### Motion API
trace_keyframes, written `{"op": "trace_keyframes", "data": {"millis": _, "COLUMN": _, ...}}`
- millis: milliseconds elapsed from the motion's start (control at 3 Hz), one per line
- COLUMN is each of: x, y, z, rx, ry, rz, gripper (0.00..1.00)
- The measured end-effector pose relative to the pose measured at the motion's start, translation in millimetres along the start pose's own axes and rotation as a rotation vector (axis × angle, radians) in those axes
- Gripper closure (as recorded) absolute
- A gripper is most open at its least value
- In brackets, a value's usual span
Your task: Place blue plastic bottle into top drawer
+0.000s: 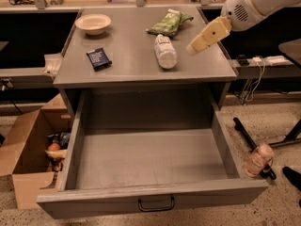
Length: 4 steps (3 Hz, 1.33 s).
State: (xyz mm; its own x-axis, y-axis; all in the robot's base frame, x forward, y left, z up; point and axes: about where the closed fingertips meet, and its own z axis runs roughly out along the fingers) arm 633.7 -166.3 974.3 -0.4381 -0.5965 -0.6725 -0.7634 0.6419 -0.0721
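Diagonally, the arm (254, 6) slants down, gripper (193, 49) near the blue plastic bottle (165, 52), grip state unclear.

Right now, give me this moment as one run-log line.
blue plastic bottle: lying on cabinet top | gripper: above top, right of bottle, apart | top drawer: open, empty | step: bottle not yet grasped

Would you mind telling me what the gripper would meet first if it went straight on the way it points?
Probably the blue plastic bottle: the gripper, above the cabinet top, points down toward it. Depth is unclear, so it might reach the top first.
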Motion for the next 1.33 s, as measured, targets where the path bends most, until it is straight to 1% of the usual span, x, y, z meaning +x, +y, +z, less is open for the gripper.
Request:
{"op": "trace_keyframes", "data": {"millis": 333, "x": -17.8, "y": -13.6, "z": 45.1, "rx": 0.006, "ry": -0.002, "rz": 0.152, "gripper": 0.00}}
{"op": "trace_keyframes", "data": {"millis": 667, "x": -17.8, "y": -13.6, "z": 45.2, "rx": 0.006, "ry": -0.002, "rz": 0.152, "gripper": 0.00}}
{"op": "trace_keyframes", "data": {"millis": 1000, "x": -21.1, "y": -19.8, "z": 61.1, "rx": 0.026, "ry": 0.013, "rz": 0.210, "gripper": 0.00}}
{"op": "trace_keyframes", "data": {"millis": 1333, "x": -30.2, "y": -32.9, "z": 98.1, "rx": 0.087, "ry": 0.068, "rz": 0.318, "gripper": 0.00}}
